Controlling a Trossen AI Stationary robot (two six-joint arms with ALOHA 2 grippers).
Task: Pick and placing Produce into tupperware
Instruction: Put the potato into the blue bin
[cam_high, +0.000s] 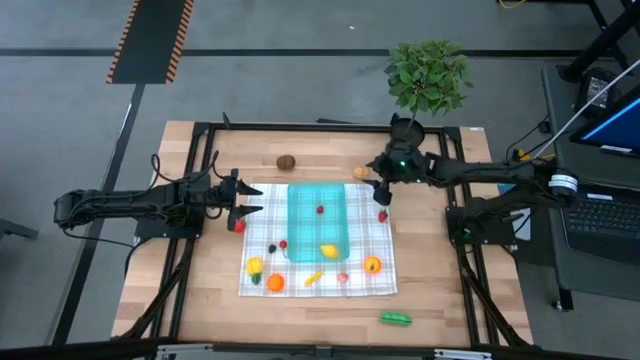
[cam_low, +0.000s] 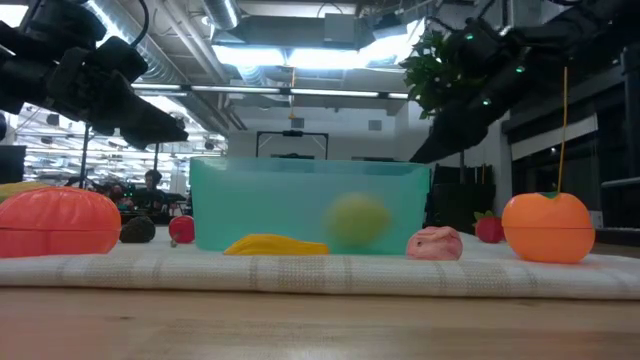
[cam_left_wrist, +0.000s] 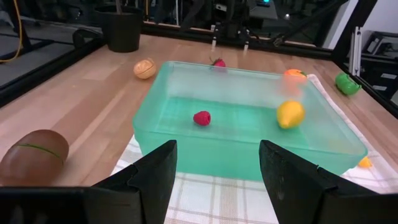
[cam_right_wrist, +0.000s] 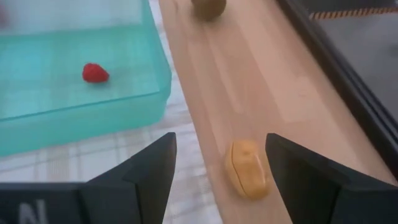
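The teal tupperware (cam_high: 317, 222) stands on the checked cloth (cam_high: 380, 285). A red berry (cam_left_wrist: 201, 117) and a yellow lemon (cam_left_wrist: 290, 114) lie inside it. More produce lies around it on the cloth, among it an orange piece (cam_high: 372, 265) and a red piece (cam_high: 382, 215). My left gripper (cam_high: 256, 200) hangs open at the container's left end, empty. My right gripper (cam_high: 377, 192) hangs open just to the right of the container's far right corner. A tan piece (cam_right_wrist: 249, 168) lies on the bare wood below and ahead of its fingers, untouched.
A brown kiwi (cam_high: 287, 161) lies on the wood beyond the container, a green piece (cam_high: 395, 319) near the front edge. A potted plant (cam_high: 428, 75) stands at the far edge behind my right arm. Black frame rails run along both sides of the table.
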